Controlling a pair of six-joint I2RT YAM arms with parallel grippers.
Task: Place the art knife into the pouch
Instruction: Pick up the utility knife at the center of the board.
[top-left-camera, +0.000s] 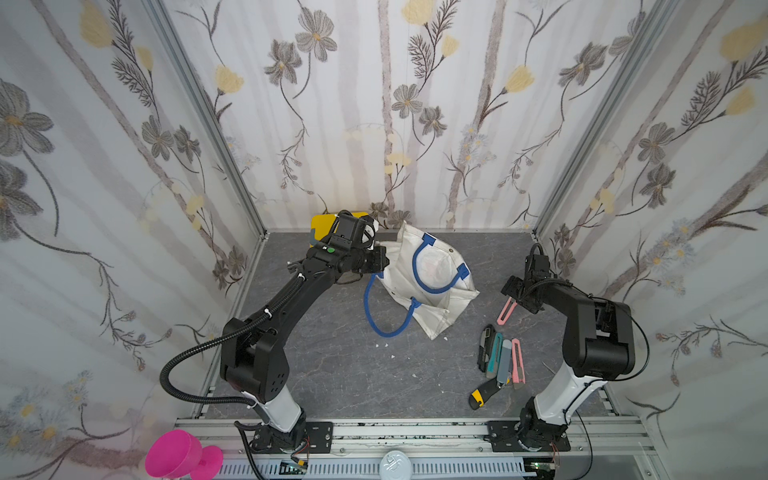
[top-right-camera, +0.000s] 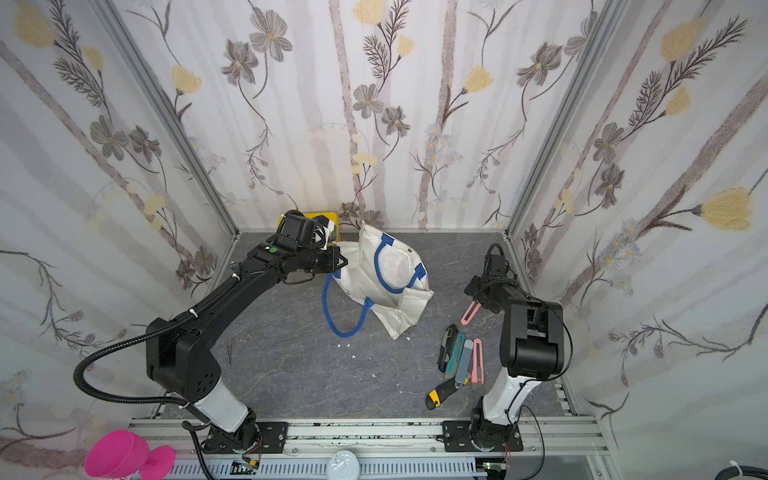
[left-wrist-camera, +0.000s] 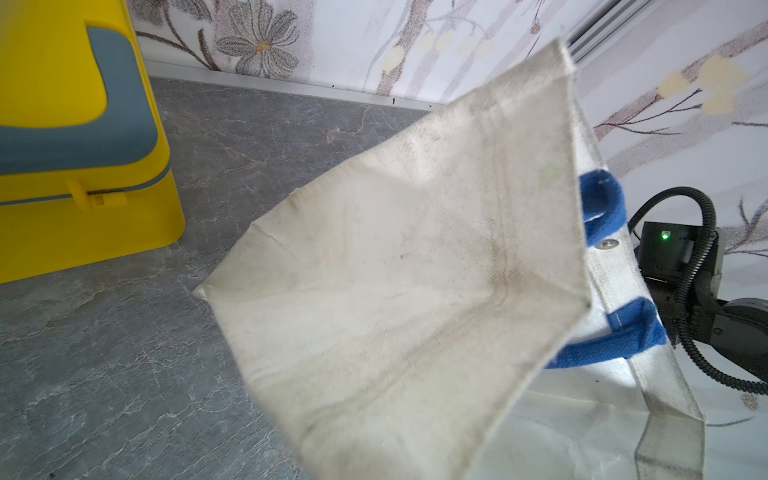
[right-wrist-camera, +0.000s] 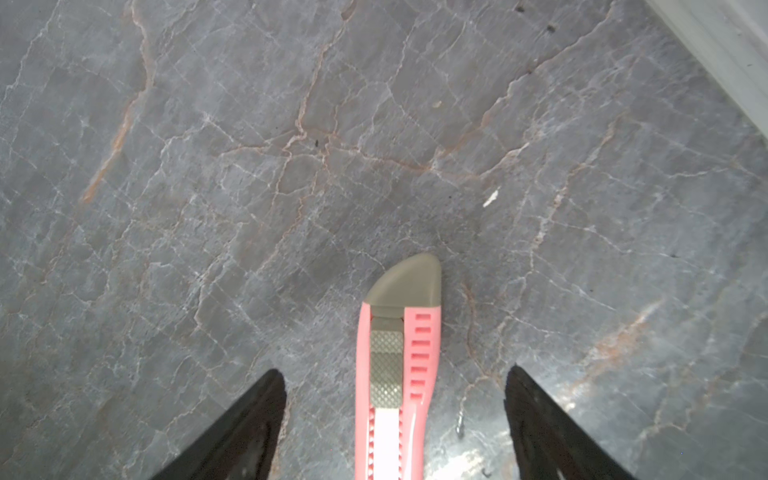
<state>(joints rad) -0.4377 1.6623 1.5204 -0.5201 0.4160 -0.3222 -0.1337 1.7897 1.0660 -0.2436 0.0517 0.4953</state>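
- While the right gripper (right-wrist-camera: 394, 374) stands open astride the pink knife (right-wrist-camera: 399, 340), neither finger touching it, centre first, then close on the handle's long edges and lift straight off the table (right-wrist-camera: 249, 166).
- Knife: flat on the table, right of the pouch (top-left-camera: 428, 282), apart from the other knives (top-left-camera: 500, 357).
- Left gripper (top-left-camera: 380, 264): clamped on the pouch rim, raising that side.
- Hidden: left fingers, since canvas fills that wrist view.
- Cut off: the knife's near end in the right wrist view.
- Unclear: how wide the pouch mouth gapes.
- Box (left-wrist-camera: 83, 124): partly behind the left arm in both top views.
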